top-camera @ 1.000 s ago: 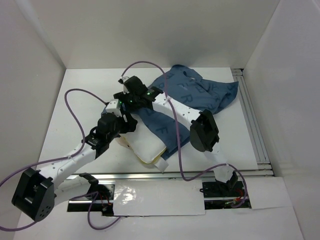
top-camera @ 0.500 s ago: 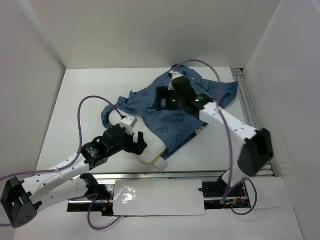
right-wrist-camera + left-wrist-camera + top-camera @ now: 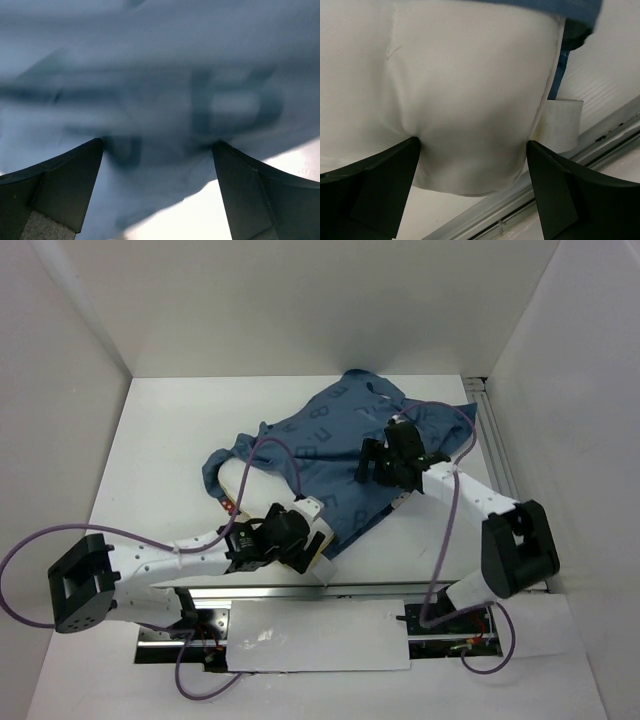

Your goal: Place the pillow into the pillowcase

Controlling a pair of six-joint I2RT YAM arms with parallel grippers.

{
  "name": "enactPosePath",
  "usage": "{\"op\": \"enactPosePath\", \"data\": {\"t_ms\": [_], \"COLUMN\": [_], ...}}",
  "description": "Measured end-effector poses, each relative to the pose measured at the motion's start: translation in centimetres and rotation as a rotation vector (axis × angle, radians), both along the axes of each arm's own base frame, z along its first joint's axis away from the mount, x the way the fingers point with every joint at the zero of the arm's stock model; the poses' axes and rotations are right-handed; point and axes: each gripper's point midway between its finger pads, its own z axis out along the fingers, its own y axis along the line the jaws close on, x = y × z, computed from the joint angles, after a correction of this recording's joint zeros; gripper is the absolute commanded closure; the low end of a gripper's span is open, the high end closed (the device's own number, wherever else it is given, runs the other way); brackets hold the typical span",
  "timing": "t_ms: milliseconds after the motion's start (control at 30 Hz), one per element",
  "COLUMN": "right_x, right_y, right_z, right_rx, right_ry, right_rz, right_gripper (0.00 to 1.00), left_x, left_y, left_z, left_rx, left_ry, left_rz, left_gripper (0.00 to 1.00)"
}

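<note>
1. A white table [image 3: 150, 460] stands enclosed by 3 plain white panels: the back wall [image 3: 320, 300], left wall [image 3: 50, 390] and right wall [image 3: 580, 390].
2. An aluminium side rail [image 3: 505, 480] lines its right edge, and a front rail [image 3: 370, 588] lines its near edge.
3. The lighting is even and soft.

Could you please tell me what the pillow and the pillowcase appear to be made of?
The pillow looks like matte white fabric over soft filling: it puckers and bulges, with a stitched seam along its edge. The pillowcase looks like thin printed blue cloth, possibly cotton, lying in limp folds.
</note>
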Motion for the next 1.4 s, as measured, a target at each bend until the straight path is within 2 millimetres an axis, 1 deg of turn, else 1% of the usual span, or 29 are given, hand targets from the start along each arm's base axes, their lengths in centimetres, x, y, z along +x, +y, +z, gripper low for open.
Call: {"op": "enactPosePath", "data": {"t_ms": [67,100,133,200,233,267,300,367,433,500,533,567,600,667,700,767,800,833,900,1000,1100,1167,1200,1300,1333,1367,1400], "right_x": [1.3,2.0,2.7,4.3,5.0,5.6,6.1,6.4,6.3,5.3,4.6,3.5,2.3,-0.1,-1.4,-3.6,-4.4,-5.3,-6.8,-8.3,-8.6,-8.0,-7.6,-6.1,-5.4,-4.8,-4.0], "right_y": [-0.5,-0.6,-0.5,-0.3,-0.1,0.1,0.4,0.7,0.8,1.0,1.0,1.3,1.6,2.1,2.3,2.7,2.8,2.9,3.0,3.3,3.4,3.1,2.9,2.2,2.0,1.7,1.5], "right_z": [-1.6,-1.9,-2.2,-2.0,-1.8,-1.4,-1.0,-0.4,0.3,1.5,2.2,3.4,4.8,6.9,7.6,8.1,7.8,7.0,4.8,1.8,-0.7,-2.2,-2.8,-4.2,-4.4,-4.3,-4.1], "right_rx": [0.004,0.009,0.015,0.021,0.027,0.033,0.040,0.046,0.034,0.007,-0.007,-0.018,-0.025,-0.024,-0.023,-0.032,-0.043,-0.063,-0.105,-0.169,-0.227,-0.271,-0.294,-0.363,-0.378,-0.393,-0.400], "right_ry": [0.039,0.051,0.062,0.052,0.041,0.024,0.005,-0.023,-0.053,-0.090,-0.109,-0.138,-0.177,-0.231,-0.250,-0.261,-0.251,-0.227,-0.165,-0.079,-0.029,-0.009,-0.003,0.010,0.009,0.003,-0.009], "right_rz": [-0.019,-0.024,-0.024,-0.021,-0.015,-0.005,0.005,0.025,0.043,0.065,0.076,0.092,0.110,0.146,0.167,0.204,0.218,0.232,0.261,0.303,0.315,0.296,0.283,0.230,0.206,0.186,0.152], "right_gripper": [0.03,0.03,0.03,0.03,0.04,0.04,0.04,0.04,0.04,0.03,0.03,0.05,0.06,0.06,0.06,0.06,0.06,0.06,0.06,0.06,0.07,0.09,0.11,0.50,0.67,0.75,0.86], "left_x": [0.1,0.2,0.3,0.7,1.1,1.4,1.7,2.3,2.9,3.5,3.8,4.1,4.4,5.1,5.4,6.2,6.5,6.7,7.1,7.3,7.4,7.6,7.6,7.7,7.7,7.7,7.7], "left_y": [0.0,-0.2,-0.5,-1.1,-1.5,-1.9,-2.2,-2.6,-3.0,-3.4,-3.7,-3.9,-4.1,-4.2,-4.1,-4.0,-4.0,-4.0,-4.0,-4.2,-4.5,-4.6,-4.7,-4.6,-4.6,-4.6,-4.5], "left_z": [-0.5,-0.6,-0.6,-0.6,-0.6,-0.7,-0.8,-1.0,-1.1,-0.7,-0.3,0.0,0.4,1.0,1.2,1.7,2.0,2.2,2.6,3.0,3.0,2.8,2.7,2.7,2.7,2.7,2.7], "left_rx": [0.015,0.015,0.008,-0.007,-0.016,-0.022,-0.024,-0.010,0.005,0.007,0.002,-0.006,-0.016,-0.034,-0.043,-0.058,-0.065,-0.071,-0.079,-0.083,-0.079,-0.072,-0.066,-0.061,-0.061,-0.060,-0.059], "left_ry": [0.005,0.002,-0.002,-0.018,-0.030,-0.040,-0.050,-0.066,-0.075,-0.090,-0.097,-0.105,-0.109,-0.109,-0.107,-0.108,-0.108,-0.108,-0.111,-0.113,-0.109,-0.105,-0.102,-0.100,-0.101,-0.101,-0.101], "left_rz": [0.001,0.001,-0.001,-0.010,-0.013,-0.016,-0.020,-0.020,-0.009,0.000,0.005,0.011,0.018,0.030,0.039,0.058,0.064,0.068,0.077,0.078,0.080,0.082,0.083,0.087,0.087,0.088,0.090], "left_gripper": [0.00,0.06,0.16,0.43,0.62,0.97,1.00,1.00,1.00,1.00,1.00,1.00,1.00,1.00,1.00,1.00,1.00,1.00,1.00,1.00,1.00,1.00,1.00,1.00,1.00,1.00,1.00]}}
